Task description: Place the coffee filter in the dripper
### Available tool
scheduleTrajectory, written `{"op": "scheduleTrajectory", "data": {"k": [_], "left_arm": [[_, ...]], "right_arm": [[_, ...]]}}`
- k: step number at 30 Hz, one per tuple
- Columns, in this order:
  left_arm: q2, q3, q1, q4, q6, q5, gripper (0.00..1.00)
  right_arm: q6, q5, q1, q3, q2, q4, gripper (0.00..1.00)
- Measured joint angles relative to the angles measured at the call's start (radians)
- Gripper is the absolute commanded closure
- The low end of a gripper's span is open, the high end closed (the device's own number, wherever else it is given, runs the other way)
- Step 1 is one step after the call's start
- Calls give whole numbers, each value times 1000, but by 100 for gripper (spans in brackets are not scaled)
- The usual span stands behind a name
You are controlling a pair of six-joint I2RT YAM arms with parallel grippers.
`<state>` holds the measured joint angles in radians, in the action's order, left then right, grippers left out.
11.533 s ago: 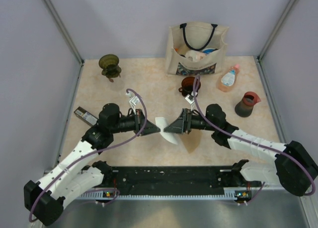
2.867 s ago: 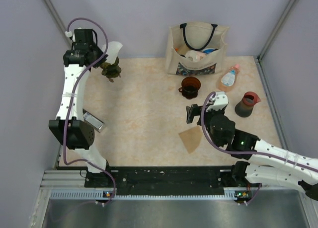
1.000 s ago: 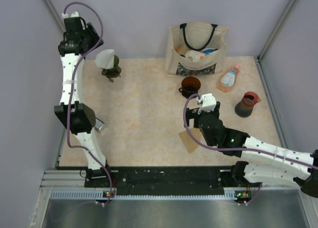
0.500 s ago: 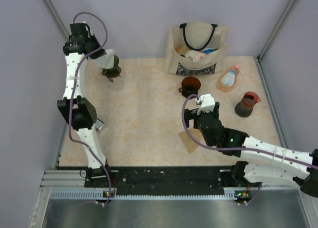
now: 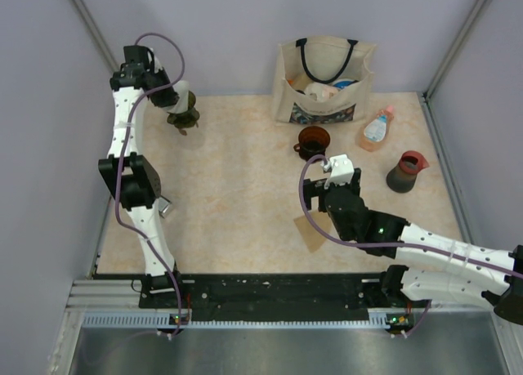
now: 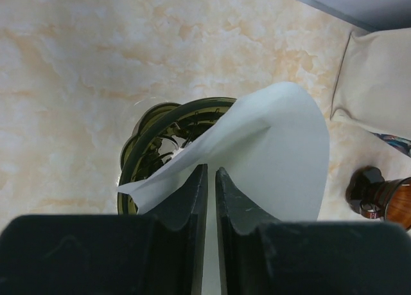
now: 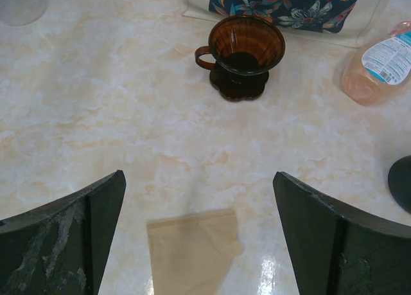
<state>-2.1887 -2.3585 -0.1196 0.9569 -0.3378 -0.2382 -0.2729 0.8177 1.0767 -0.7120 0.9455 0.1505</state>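
My left gripper (image 5: pixel 172 95) is shut on a white cone coffee filter (image 5: pixel 181 91) at the far left of the table. In the left wrist view the jaws (image 6: pixel 211 173) pinch the filter (image 6: pixel 270 147), which hangs tilted over the mouth of the olive-green glass dripper (image 6: pixel 154 125). Its paper covers the right half of the rim. The dripper (image 5: pixel 185 115) stands upright on the table. My right gripper (image 7: pixel 198 176) is open and empty, hovering over a brown paper filter (image 7: pixel 192 250) that lies flat on the table (image 5: pixel 310 232).
A brown dripper (image 5: pixel 312 140) stands mid-table, also in the right wrist view (image 7: pixel 247 51). Behind it is a cloth tote bag (image 5: pixel 325 81). A peach bottle (image 5: pixel 376 130) and a dark carafe with a red rim (image 5: pixel 406 172) are at the right. A dark flat object (image 5: pixel 163 205) lies beside the left arm.
My left gripper has moved to the left and toward the far side of the table with the white filter, bringing it onto the olive dripper's mouth. The right arm has moved sideways.
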Motion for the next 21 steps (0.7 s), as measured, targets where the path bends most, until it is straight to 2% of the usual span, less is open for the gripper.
{"op": "scheduleTrajectory", "data": {"k": [12, 21], "left_arm": [[-14, -6, 0, 5, 63, -62, 58], [-33, -10, 1, 12, 78, -61, 58]], "right_arm": [[-3, 2, 0, 9, -2, 3, 2], [-11, 8, 0, 13, -3, 8, 2]]}}
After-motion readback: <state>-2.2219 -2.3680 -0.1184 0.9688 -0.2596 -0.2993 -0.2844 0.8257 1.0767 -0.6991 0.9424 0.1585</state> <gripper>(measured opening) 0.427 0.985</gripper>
